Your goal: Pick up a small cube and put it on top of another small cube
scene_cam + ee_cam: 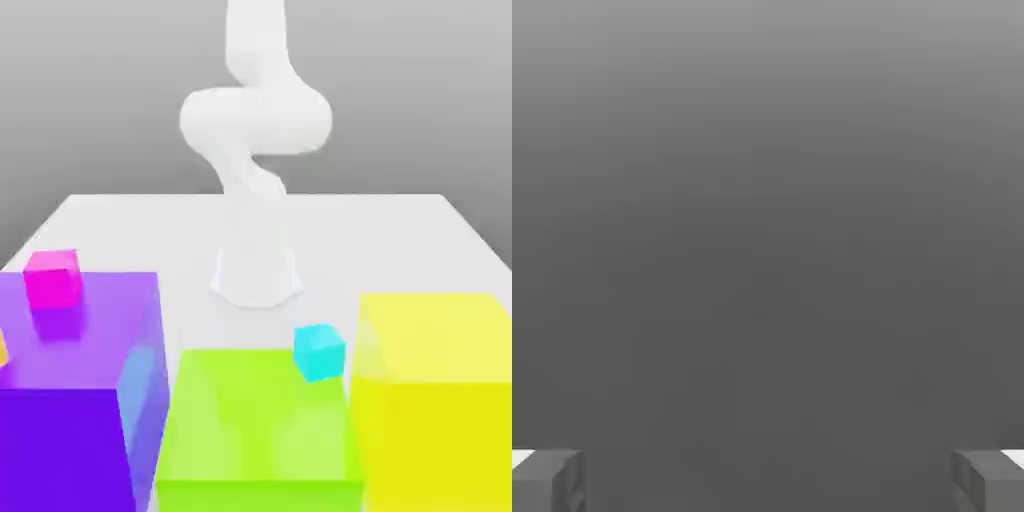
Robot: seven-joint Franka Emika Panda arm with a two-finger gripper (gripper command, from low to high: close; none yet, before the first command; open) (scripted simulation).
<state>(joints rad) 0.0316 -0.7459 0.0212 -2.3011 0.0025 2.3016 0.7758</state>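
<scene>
We see our hand (pixel 768 480) with its two fingers (pixel 547 478) wide apart, holding nothing. The small cube (pixel 319 352) sits on the green block (pixel 255 430), at five o'clock from the arm (pixel 255 190).

White table (pixel 400 230) — cubes, seemingly three big blocks.

- Purple translucent block (pixel 70 400): at the exterior view's left, on the white bench (pixel 400 230).
- Small magenta cube (pixel 52 278): at the purple block's far top edge.
- Green translucent block (pixel 255 430): in the middle.
- Yellow translucent block (pixel 435 400): right.
</scene>
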